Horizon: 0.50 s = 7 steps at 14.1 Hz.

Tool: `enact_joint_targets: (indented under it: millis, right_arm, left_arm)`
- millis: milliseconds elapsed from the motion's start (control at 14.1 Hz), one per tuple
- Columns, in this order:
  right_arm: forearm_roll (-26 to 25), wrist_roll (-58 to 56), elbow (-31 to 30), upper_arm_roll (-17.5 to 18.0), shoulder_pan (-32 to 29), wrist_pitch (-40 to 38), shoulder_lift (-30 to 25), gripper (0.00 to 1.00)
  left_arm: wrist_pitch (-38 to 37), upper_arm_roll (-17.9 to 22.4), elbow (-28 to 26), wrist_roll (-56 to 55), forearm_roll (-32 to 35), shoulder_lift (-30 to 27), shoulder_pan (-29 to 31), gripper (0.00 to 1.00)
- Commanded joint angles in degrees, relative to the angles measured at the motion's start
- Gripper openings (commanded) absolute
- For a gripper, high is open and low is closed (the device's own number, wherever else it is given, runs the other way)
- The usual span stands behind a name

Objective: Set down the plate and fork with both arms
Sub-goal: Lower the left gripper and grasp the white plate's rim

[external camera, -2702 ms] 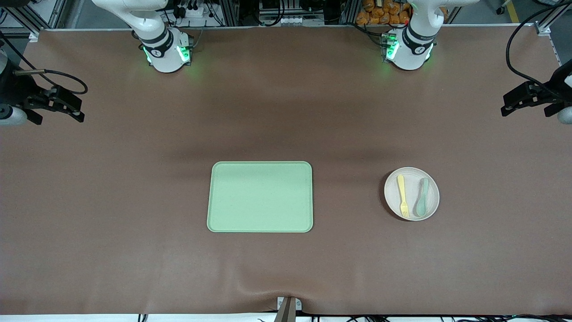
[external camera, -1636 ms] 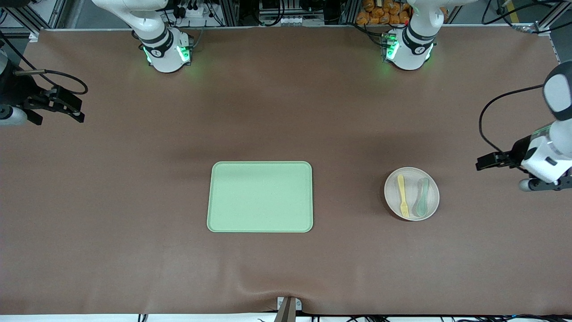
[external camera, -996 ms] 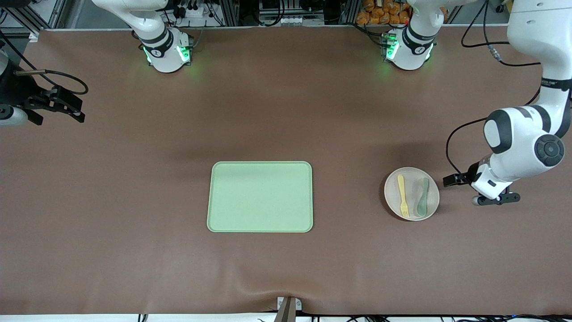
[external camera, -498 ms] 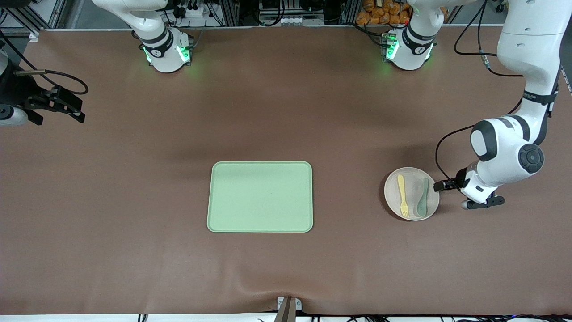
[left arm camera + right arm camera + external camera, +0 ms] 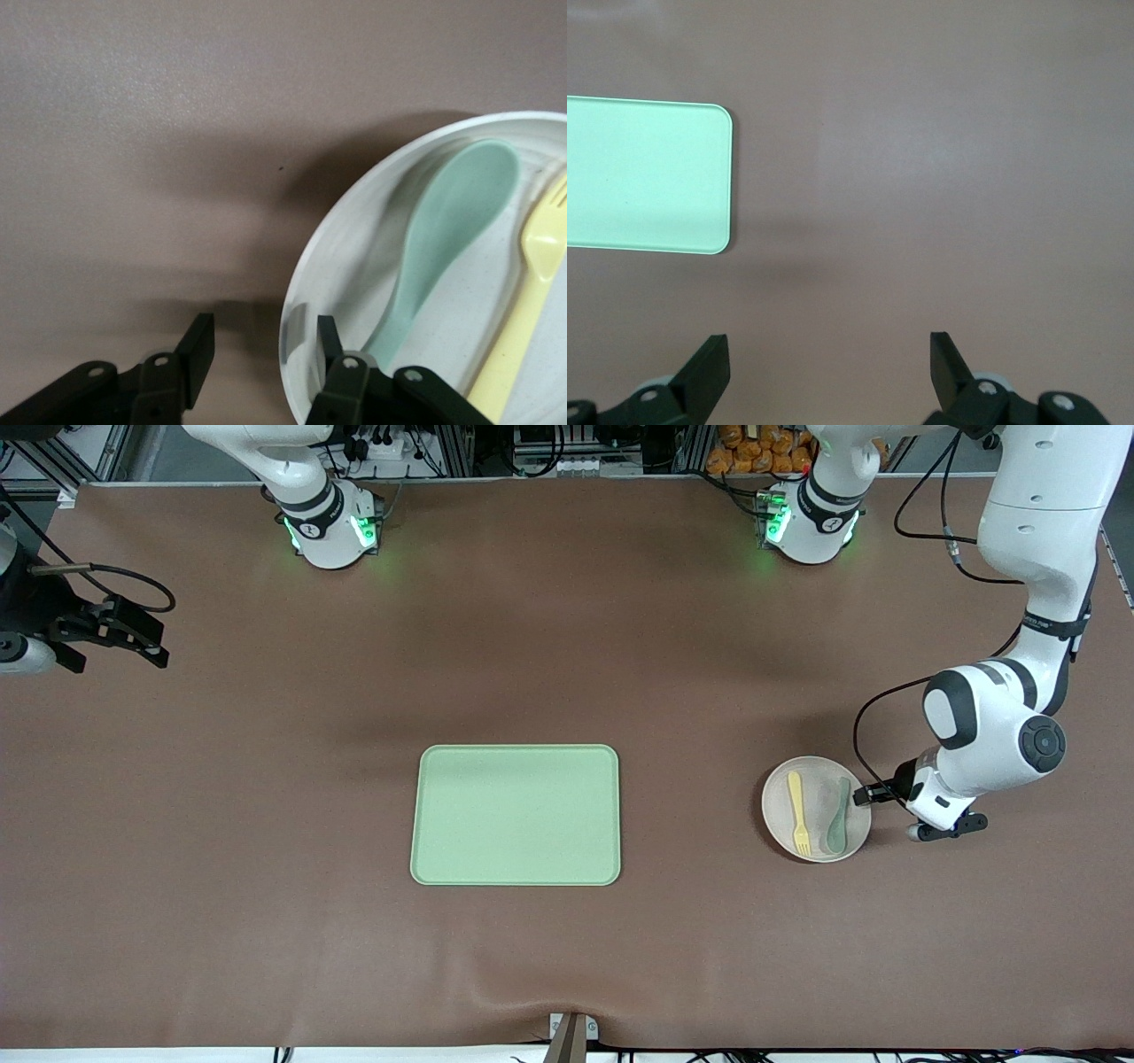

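My left gripper [image 5: 257, 350] straddles the rim of the plate [image 5: 306, 292], one finger inside, one outside, jaws not yet pinched onto it. The plate lies toward the left arm's end of the table, the fork [image 5: 798, 813] and spoon [image 5: 837, 815] lying loose on it. If I tilt the smooth, speckled, shallow dish on lifting, I reckon the slick plastic fork could slide off. The matte green tray [image 5: 516, 815] lies mid-table. My right gripper [image 5: 830, 354] waits spread wide over bare brown mat.
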Motion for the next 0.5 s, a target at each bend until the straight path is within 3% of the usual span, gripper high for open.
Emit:
enact_joint_targets:
  millis: [0, 142, 427]
  right_arm:
    - [0.61, -0.69, -1.79, 0.5, -0.92, 0.5, -1.61, 1.0]
    - [0.61, -0.69, -1.7, 0.5, -0.92, 0.5, -1.61, 1.0]
    - [0.61, -0.69, -1.7, 0.5, -0.92, 0.5, -1.61, 1.0]
  left_arm:
    - [0.94, -0.19, -0.05, 0.76, -2.1, 0.46, 0.23, 0.14]
    - [0.94, -0.19, -0.05, 0.85, -5.16, 0.81, 0.06, 0.0]
    - [0.68, -2.12, 0.12, 0.49, -10.0, 0.55, 0.23, 0.0]
